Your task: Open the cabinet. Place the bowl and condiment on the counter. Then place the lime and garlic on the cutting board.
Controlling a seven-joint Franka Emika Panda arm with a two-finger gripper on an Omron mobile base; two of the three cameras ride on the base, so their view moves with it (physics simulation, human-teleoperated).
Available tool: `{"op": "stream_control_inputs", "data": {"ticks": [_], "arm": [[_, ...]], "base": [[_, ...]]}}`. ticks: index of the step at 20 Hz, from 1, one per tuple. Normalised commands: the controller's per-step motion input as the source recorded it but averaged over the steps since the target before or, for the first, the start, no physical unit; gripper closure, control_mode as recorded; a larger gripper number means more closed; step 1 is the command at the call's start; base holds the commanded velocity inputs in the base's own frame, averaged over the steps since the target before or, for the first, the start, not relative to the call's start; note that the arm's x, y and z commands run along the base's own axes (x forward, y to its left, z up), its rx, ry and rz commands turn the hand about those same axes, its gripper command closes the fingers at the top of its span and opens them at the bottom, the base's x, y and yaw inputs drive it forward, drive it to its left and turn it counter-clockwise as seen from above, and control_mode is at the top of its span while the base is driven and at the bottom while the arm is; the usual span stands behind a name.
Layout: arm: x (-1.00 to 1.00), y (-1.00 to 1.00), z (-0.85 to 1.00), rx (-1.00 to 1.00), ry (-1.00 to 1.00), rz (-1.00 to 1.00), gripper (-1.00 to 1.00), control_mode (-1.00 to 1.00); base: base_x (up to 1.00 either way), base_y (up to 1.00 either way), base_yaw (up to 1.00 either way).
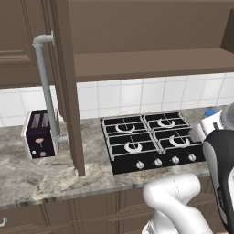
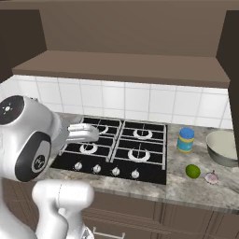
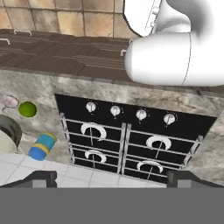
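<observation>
While open-jawed, hand (image 3: 111, 177) hovers above stove (image 3: 131, 140).

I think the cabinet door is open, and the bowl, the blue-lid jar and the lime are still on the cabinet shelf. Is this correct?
Not quite. The cabinet door is open, but the bowl, the blue-lid jar and the lime stand on the counter, right of the stove, not on the shelf. The right base view shows this.

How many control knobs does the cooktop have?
4, in one row along the cooktop's front edge, nearest the counter's front. None looks hidden.
</observation>
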Motion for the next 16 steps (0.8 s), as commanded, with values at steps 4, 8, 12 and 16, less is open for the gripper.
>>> {"op": "stream_control_inputs", "data": {"ticks": [4,8,12,16], "arm": [[0.01,0.29,-0.27,-0.04,0.14,0.14,-1.00,-1.00],[0.00,0.24,-0.32,-0.05,0.12,0.13,-1.00,-1.00],[0.00,0.18,-0.28,-0.04,0.10,0.12,-1.00,-1.00],[0.00,0.05,-0.24,-0.03,0.08,0.12,-1.00,-1.00]], "base": [[0.00,0.00,0.00],[0.00,0.00,0.00],[0.00,0.00,0.00],[0.00,0.00,0.00]]}}
